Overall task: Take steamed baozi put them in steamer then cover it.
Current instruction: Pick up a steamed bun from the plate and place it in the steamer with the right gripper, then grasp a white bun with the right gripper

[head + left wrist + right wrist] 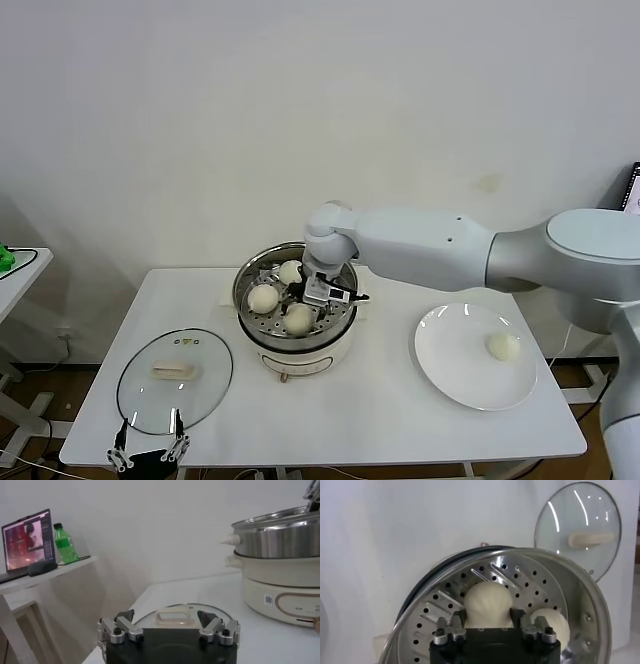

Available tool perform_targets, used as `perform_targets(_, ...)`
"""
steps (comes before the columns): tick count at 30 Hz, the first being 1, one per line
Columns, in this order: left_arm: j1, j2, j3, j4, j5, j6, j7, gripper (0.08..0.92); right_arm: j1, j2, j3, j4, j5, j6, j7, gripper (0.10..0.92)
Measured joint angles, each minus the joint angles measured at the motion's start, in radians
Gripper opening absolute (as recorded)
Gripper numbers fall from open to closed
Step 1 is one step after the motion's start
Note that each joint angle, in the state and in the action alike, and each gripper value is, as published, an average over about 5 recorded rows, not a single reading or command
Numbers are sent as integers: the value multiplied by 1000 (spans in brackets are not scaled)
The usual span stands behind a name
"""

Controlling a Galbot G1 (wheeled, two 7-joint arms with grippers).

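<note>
Three baozi (264, 298) in steamer (246, 278) — one apart

A white rectangular tabletop (380, 420) fills the lower half of the head view. At its lower left lies a round glass lid with a cream handle (175, 378) — flat, handle up. A flat round white plate (460, 370) sits at the lower right. In the left wrist view's upper left, a side table carries an open laptop with a lit screen (27, 540), a dark oval object (42, 568) and a green plastic bottle (65, 543) — all close together.
</note>
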Motion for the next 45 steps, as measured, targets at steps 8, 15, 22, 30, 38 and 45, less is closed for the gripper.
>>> perform_targets(8,-1,5,2,-1,2,1,0,823,28,-21,15,-4,0,-2,-5,823)
perform_targets(15,-4,23,0,-2,-5,7,2,823,66,-66,59,-32,7,-29,-17,823)
perform_targets(22,-10,50,6,5,-14,11,4,823,107,-174,99,-76,27,-123,-54,823)
perform_targets(30,-32,86,27,8,-17,25,8,823,116,-388,67,-34,45,-270,-77,823)
perform_targets(38,-41,104,53,14,2,25,9,823,78,-611,25,38,47,-435,-71,823)
perform_targets(45,-45,106,62,21,9,24,9,823,-1,-732,32,58,61,-530,-72,823)
